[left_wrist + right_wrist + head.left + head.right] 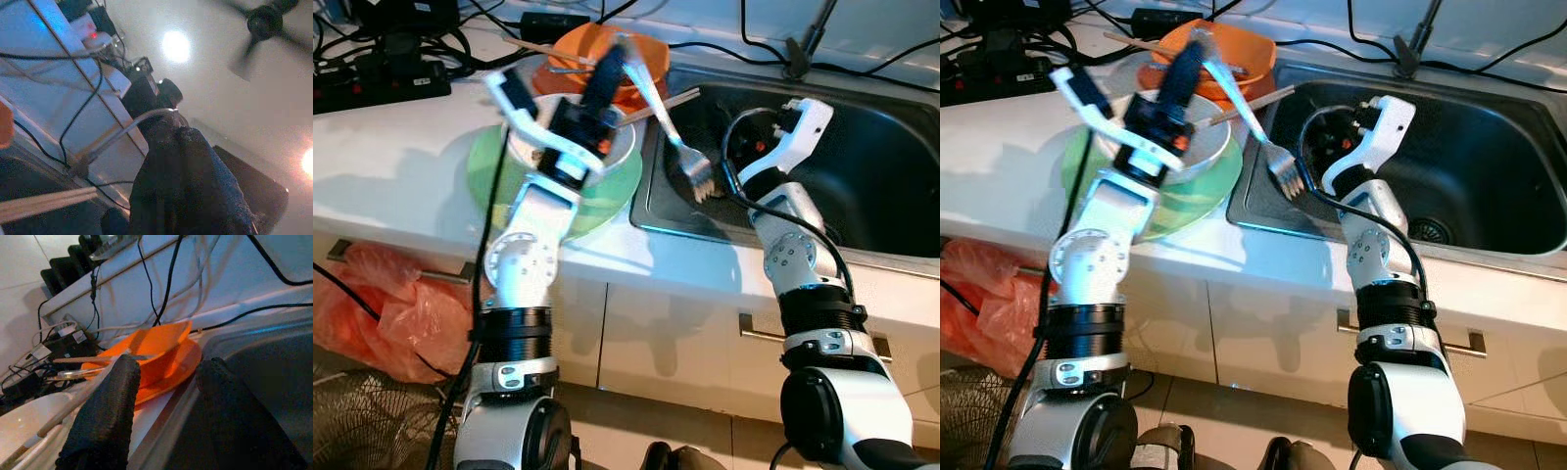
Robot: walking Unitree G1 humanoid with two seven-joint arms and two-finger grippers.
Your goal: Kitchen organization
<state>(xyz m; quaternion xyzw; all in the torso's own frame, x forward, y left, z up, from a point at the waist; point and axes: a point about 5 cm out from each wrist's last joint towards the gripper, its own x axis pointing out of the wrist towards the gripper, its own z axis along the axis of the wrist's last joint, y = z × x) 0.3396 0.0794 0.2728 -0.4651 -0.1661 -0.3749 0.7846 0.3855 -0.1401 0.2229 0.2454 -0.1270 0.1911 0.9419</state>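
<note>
Two grippers up at the bench (401, 166). Our left gripper (612, 64) is clamped on a metal fork (671, 127), handle up at the fingers, tines hanging down toward 4 o'clock over the near-left corner of the sink (862, 176). Fork is in the air, touching nothing else as far as we can tell.

Our right gripper (166, 396) is held above the sink's left part, fingers apart with nothing between them, aimed toward 10 o'clock at the orange bowl (156, 350) on its orange plate (183, 367). That pair stands on the bench at 12 o'clock from the left gripper, just beside the sink rim, with chopsticks (651, 103) lying across toward the sink edge. White bowl (622, 147) on a green plate (607, 201) sits under the left wrist.

Risks as we judge them:
- Grip is near the handle end, so the fork is a long lever. Any wrist swing could twist it in the fingers and drop it.
- Tines hang near the right forearm and its cable. Moving either arm sideways could snag them.
- Left forearm is low over the white bowl. Pulling back could knock it or shove the green plate, whose near rim is at the bench edge.
- Loose cables at 11 o'clock could catch on a reach toward the orange stack.
</note>
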